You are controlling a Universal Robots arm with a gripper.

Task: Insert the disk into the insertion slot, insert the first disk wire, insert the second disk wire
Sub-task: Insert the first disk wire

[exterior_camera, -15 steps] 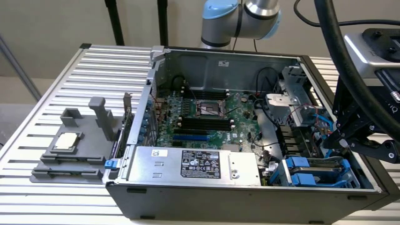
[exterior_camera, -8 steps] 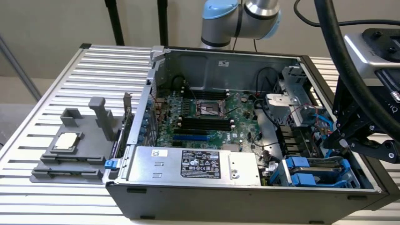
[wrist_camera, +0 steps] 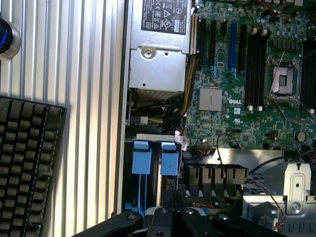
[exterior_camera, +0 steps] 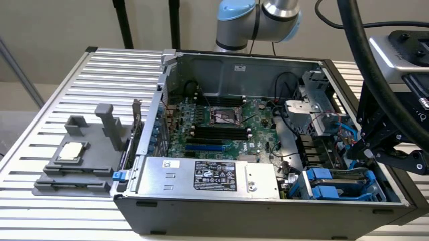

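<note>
In PC case (exterior_camera: 201, 221), exterior view's right corner: insertion slot (exterior_camera: 362, 187), blue carrier (exterior_camera: 333, 193) seen inside; disk itself not made out. Just above, end effector (wrist_camera: 171, 202) is found shut, nothing held. Risk: loose cables (exterior_camera: 343, 129) snagged nearby.

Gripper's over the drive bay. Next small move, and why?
Probably a short press straight down: the gripper, shut with nothing visible in it, hangs just over the blue latches of the drive bay. Whether anything in the bay is fully seated I can't tell.
</note>
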